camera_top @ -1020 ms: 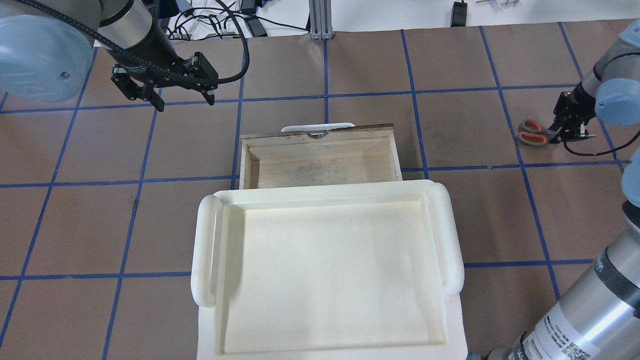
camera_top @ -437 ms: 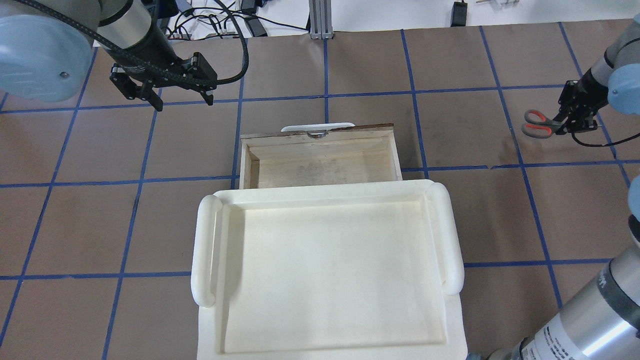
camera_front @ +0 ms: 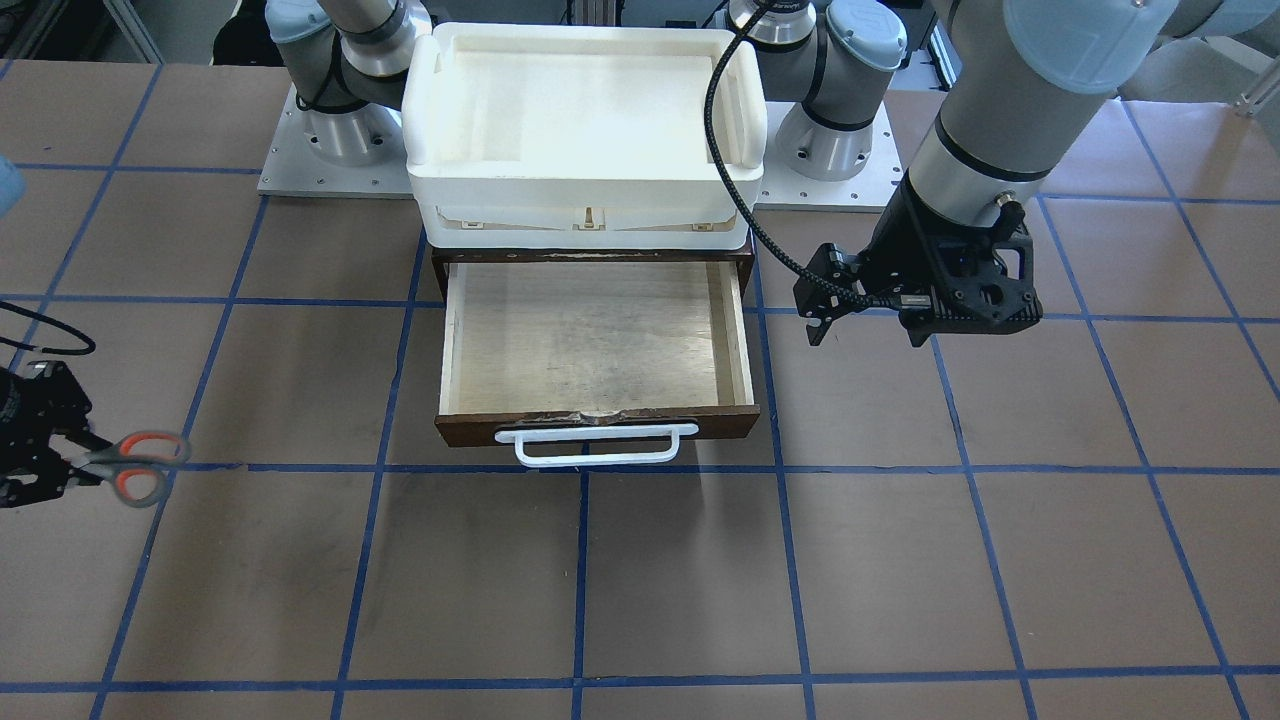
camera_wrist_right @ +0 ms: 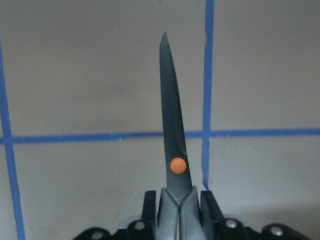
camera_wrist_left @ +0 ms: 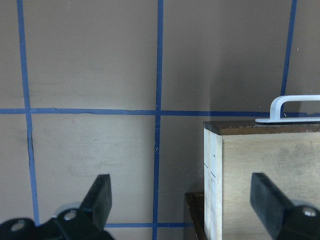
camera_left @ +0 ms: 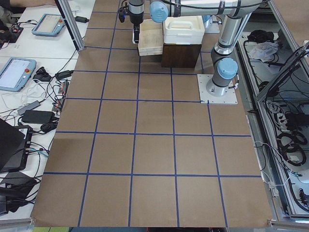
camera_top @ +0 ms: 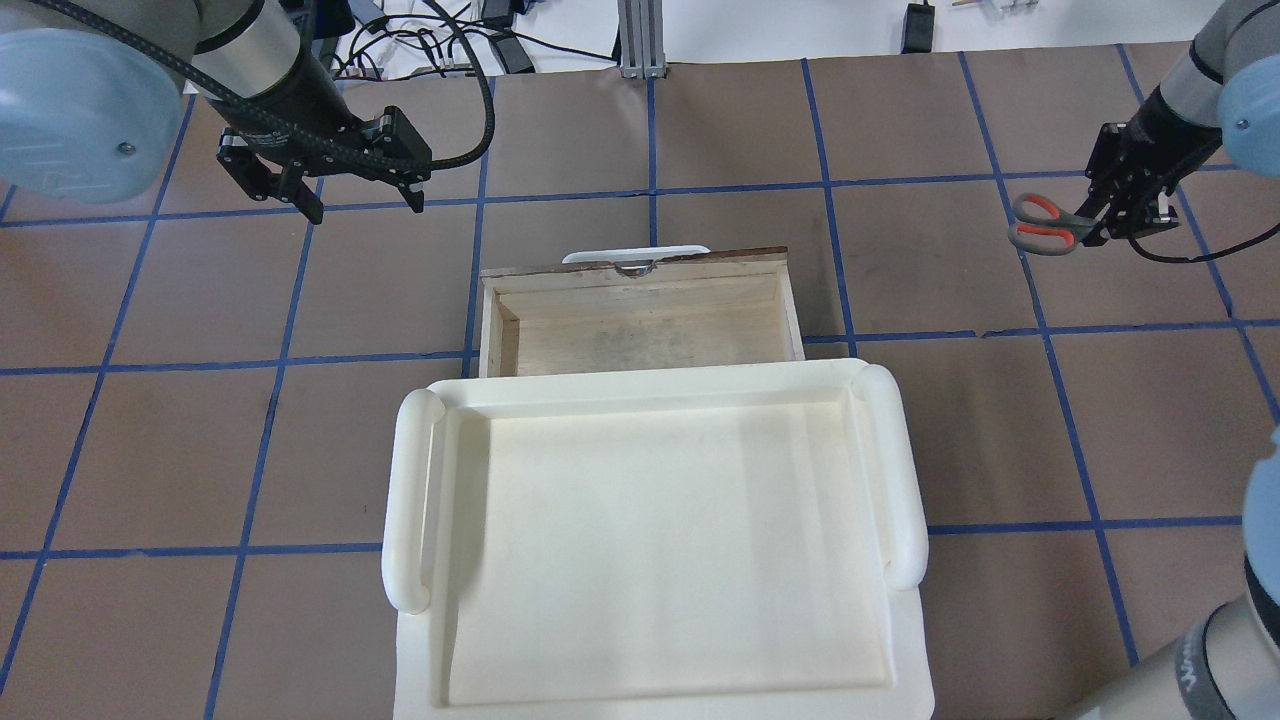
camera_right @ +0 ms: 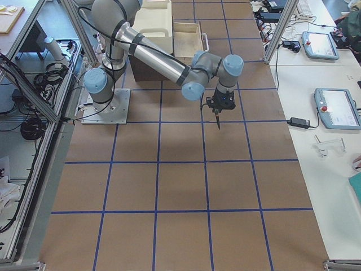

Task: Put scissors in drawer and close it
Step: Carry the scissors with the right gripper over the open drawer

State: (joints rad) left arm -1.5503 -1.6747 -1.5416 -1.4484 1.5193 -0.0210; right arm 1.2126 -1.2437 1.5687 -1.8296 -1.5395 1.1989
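Note:
The scissors [camera_top: 1040,222], with grey-and-orange handles, are held above the table at the far right by my right gripper [camera_top: 1095,215], which is shut on them near the pivot. They also show in the front view [camera_front: 135,468]. In the right wrist view the dark blades [camera_wrist_right: 172,145] point away from the gripper [camera_wrist_right: 179,200]. The drawer [camera_top: 640,340] is pulled open and empty, its white handle [camera_front: 597,443] at the front. My left gripper [camera_top: 360,200] is open and empty, hovering beyond the drawer's left front corner [camera_wrist_left: 215,135].
A large white tray [camera_top: 410,500] sits on top of the dark cabinet that the drawer slides out of. The brown table surface has a blue tape grid. Cables and devices lie beyond the table's far edge [camera_top: 450,40].
My right gripper has lifted the scissors off the table and carried them farther from the robot and slightly toward the drawer. The left gripper has barely moved.

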